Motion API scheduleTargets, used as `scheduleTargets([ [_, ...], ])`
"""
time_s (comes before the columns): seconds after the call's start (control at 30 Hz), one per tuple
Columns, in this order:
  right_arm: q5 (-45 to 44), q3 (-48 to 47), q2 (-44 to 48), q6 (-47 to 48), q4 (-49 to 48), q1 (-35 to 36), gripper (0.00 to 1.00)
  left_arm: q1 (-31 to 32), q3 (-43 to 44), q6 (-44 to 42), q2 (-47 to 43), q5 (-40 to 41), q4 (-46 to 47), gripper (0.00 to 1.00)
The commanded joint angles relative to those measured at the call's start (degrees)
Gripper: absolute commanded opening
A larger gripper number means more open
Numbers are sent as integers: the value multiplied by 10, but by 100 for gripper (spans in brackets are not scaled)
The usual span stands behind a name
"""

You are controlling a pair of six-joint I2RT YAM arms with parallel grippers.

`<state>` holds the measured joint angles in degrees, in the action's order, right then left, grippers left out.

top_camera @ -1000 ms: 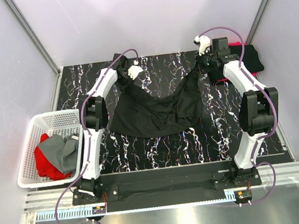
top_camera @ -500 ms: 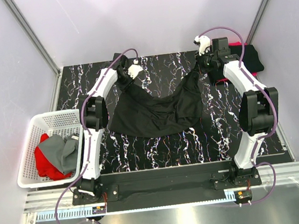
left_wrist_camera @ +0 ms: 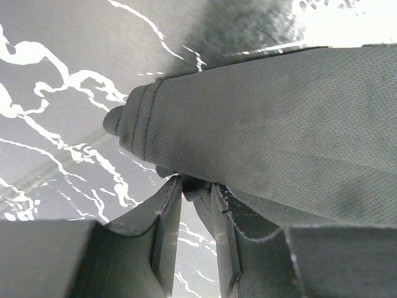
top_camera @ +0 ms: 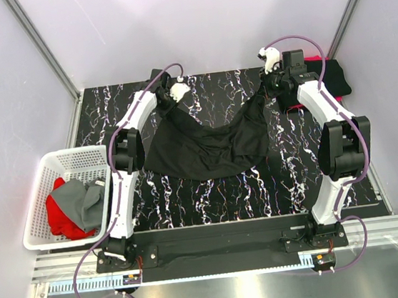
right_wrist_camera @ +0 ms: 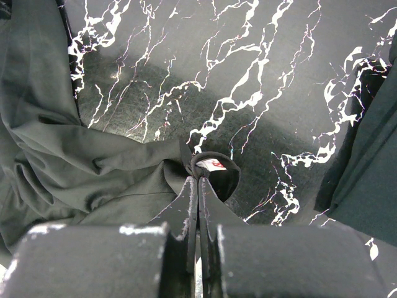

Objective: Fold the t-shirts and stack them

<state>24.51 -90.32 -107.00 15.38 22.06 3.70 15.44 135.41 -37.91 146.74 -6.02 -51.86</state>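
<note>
I have the black t-shirt point(top_camera: 210, 148) slung between both arms over the marbled black table point(top_camera: 261, 185). Its middle sags onto the tabletop and its two ends rise to the grippers at the far side.

On the right wrist view, the right gripper point(right_wrist_camera: 197, 180) has its fingers point(right_wrist_camera: 186, 211) pressed together on the shirt's collar. The neck label point(right_wrist_camera: 214, 164) shows just past the tips, and the rest of the cloth trails off to the left.

On the left wrist view, the left gripper point(left_wrist_camera: 191, 186) has its fingers point(left_wrist_camera: 166, 217) a little apart, with a slit of table showing between them. A stitched hem lies just beyond the tips, and a fold of cloth sits right at them. I cannot tell whether they are pinching it or only touching it.

A folded black shirt point(top_camera: 335, 79) lies on a red one point(top_camera: 314, 59) at the far right corner. The white basket point(top_camera: 70, 153), off the table's left edge, holds a red shirt point(top_camera: 56, 212) and a grey shirt point(top_camera: 83, 202).
</note>
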Motion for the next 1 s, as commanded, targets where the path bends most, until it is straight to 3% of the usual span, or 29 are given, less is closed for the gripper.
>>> scheduleTargets([
  [0.0,-4,-13,1,0,-26,1,0,0,29,-3,-2,7,31,27],
  [0.13,-4,-15,-1,0,-26,2,0,0,24,-3,-3,2,29,15],
  [0.23,-4,-14,-1,1,-27,2,0,0,19,1,-6,-3,32,0],
  [0.43,-5,-14,0,1,-28,2,0,1,25,-1,-24,-12,36,0],
  [0.7,-3,-16,13,-5,-28,2,0,1,3,-11,-136,-14,54,0],
  [0.9,-6,-9,24,-3,-28,1,0,3,-96,1,-224,-27,47,0],
  [0.97,-7,-1,36,-1,-28,1,0,3,-175,-5,-274,-33,47,0],
])
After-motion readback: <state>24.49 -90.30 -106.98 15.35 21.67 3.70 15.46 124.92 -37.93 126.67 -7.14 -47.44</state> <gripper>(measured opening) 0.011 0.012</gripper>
